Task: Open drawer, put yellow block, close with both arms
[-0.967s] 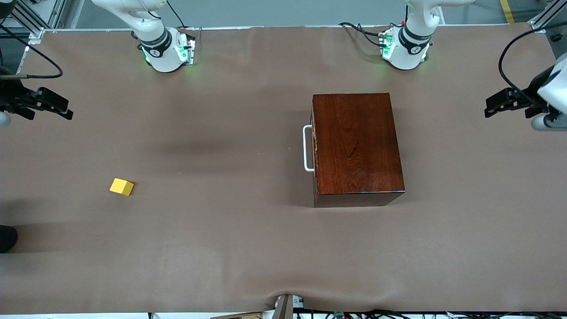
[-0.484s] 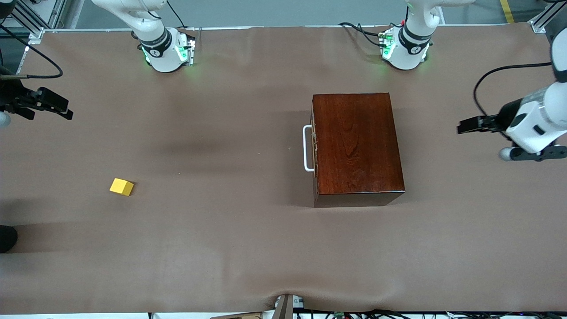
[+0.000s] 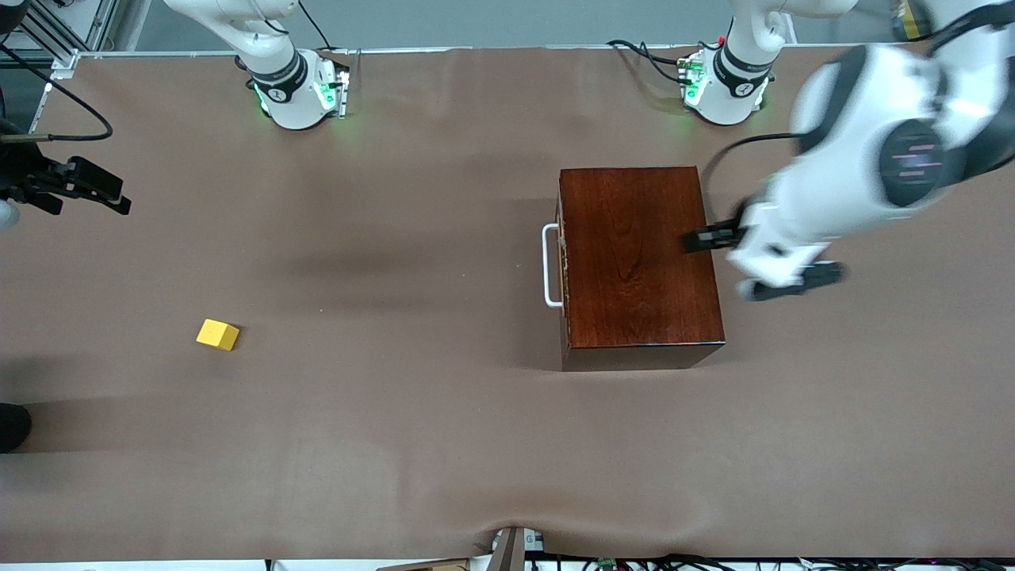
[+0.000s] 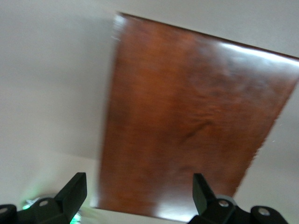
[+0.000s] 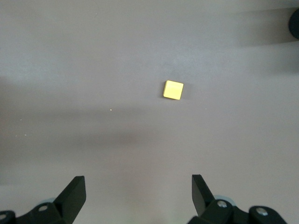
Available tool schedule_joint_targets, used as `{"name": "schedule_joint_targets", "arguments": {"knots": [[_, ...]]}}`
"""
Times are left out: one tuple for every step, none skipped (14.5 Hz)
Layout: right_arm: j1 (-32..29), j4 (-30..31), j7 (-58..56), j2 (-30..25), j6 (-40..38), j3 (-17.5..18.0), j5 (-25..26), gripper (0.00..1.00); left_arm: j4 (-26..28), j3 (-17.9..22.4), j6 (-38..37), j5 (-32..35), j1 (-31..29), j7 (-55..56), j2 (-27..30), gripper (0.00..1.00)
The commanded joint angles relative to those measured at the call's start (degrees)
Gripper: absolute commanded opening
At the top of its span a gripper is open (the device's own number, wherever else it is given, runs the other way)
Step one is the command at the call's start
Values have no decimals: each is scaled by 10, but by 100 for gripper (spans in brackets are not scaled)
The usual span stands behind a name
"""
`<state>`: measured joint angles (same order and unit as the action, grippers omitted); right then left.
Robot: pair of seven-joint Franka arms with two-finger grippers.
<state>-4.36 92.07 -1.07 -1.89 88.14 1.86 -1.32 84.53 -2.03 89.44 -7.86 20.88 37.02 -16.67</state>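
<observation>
The dark mahogany box (image 3: 638,254) stands toward the left arm's end of the table. Its drawer is shut, and the white handle (image 3: 549,266) faces the right arm's end. The yellow block (image 3: 217,334) lies on the table toward the right arm's end, nearer the front camera than the box. My left gripper (image 3: 706,238) is open and empty over the box's edge away from the handle. The left wrist view shows the box top (image 4: 187,126) under the left gripper (image 4: 140,196). My right gripper (image 3: 115,198) waits open at the right arm's end. The right wrist view shows the block (image 5: 173,89) ahead of the right gripper (image 5: 138,196).
The brown table cover (image 3: 412,412) is bare between the block and the box. The arms' green-lit bases (image 3: 297,95) (image 3: 718,91) stand along the edge farthest from the front camera. A dark object (image 3: 12,424) shows at the right arm's end, and cables (image 3: 634,561) lie along the nearest edge.
My left arm has swung in from the left arm's end of the table, and its gripper is now over the box's edge. The right arm, block and box have not moved.
</observation>
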Motion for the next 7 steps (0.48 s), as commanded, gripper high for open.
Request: {"name": "schedule_joint_targets", "arguments": {"knots": [[2, -11, -2, 5, -6, 0, 7, 100, -74, 5, 10, 35, 78, 105, -78, 100], [2, -11, -2, 6, -6, 0, 7, 100, -84, 7, 24, 46, 107, 142, -95, 100], [2, -11, -2, 6, -6, 0, 7, 100, -91, 8, 44, 57, 137, 175, -106, 100], [2, -11, -2, 6, -6, 0, 7, 100, -96, 9, 66, 70, 162, 201, -116, 100], [2, -11, -2, 6, -5, 0, 7, 100, -101, 10, 92, 85, 185, 225, -128, 100], [3, -11, -2, 6, -5, 0, 7, 100, -105, 11, 116, 104, 208, 251, -143, 100], [2, -11, -2, 6, -5, 0, 7, 100, -109, 11, 134, 120, 229, 277, -157, 100]]}}
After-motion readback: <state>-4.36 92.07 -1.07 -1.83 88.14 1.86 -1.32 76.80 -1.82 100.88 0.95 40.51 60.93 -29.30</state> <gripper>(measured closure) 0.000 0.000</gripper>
